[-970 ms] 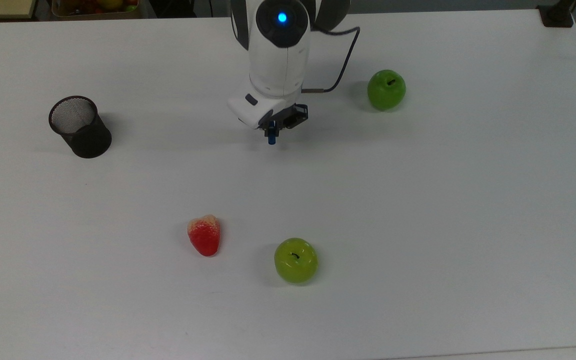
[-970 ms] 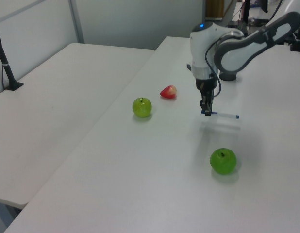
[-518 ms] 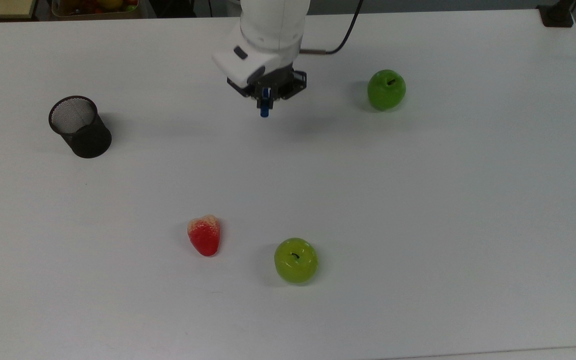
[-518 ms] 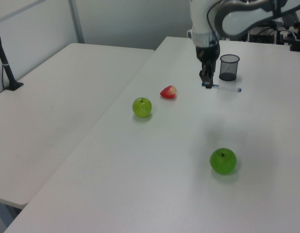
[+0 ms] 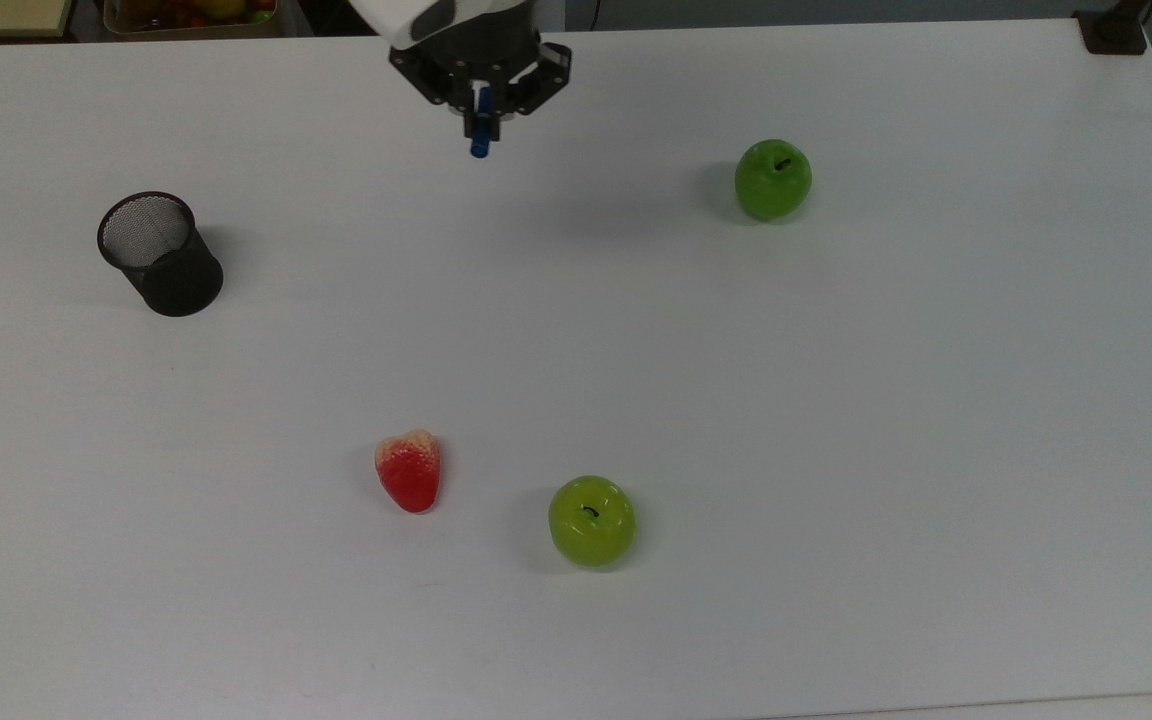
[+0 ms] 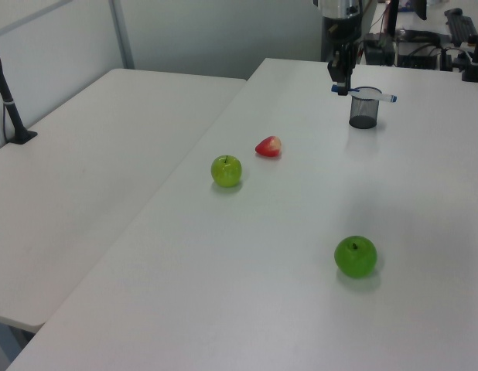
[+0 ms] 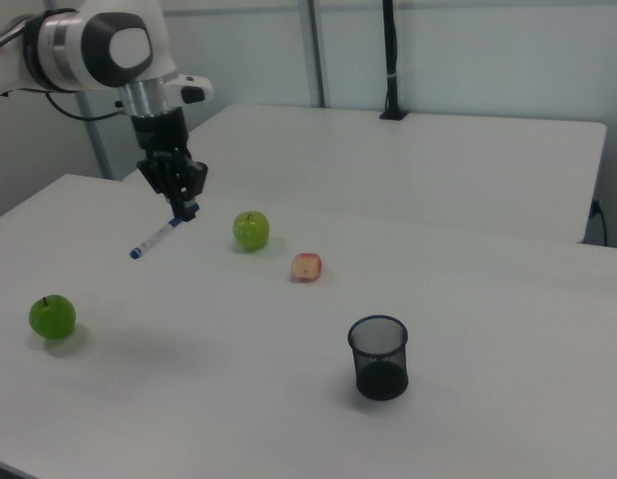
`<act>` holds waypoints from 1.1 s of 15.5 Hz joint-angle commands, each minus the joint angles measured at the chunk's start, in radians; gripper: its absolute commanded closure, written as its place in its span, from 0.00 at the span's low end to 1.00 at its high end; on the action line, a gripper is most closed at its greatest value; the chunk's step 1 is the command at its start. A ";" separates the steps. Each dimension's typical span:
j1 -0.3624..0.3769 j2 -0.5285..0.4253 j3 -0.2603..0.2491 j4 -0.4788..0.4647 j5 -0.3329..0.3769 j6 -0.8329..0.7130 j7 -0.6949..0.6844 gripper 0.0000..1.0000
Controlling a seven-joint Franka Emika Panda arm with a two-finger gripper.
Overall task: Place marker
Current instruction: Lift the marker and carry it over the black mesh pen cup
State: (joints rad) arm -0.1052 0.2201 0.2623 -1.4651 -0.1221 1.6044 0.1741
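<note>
Gripper (image 5: 481, 112) risen and drawn toward the top view's far edge since a second ago, clamped on the marker (image 7: 161, 236) near its blue cap, pen held high above the tabletop (image 5: 836, 400), well apart from the cup (image 5: 158, 252) at the top view's left, apples (image 5: 772, 179) and strawberry (image 5: 409, 470) unmoved.

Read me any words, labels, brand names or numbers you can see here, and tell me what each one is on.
No text can be read.
The marker, held in the tool, has a blue label, too small to read.
The apples, strawberry and mesh cup show no writing.
</note>
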 commanded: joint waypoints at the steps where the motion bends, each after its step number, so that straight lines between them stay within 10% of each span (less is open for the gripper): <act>1: -0.030 -0.007 -0.087 0.002 0.019 -0.012 -0.126 0.92; 10: -0.197 -0.001 -0.156 0.002 0.028 0.003 -0.346 0.91; 17: -0.260 0.033 -0.161 -0.029 0.061 0.311 -0.337 0.91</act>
State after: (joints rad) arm -0.3422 0.2381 0.1045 -1.4690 -0.0808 1.7907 -0.1508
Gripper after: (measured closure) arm 0.833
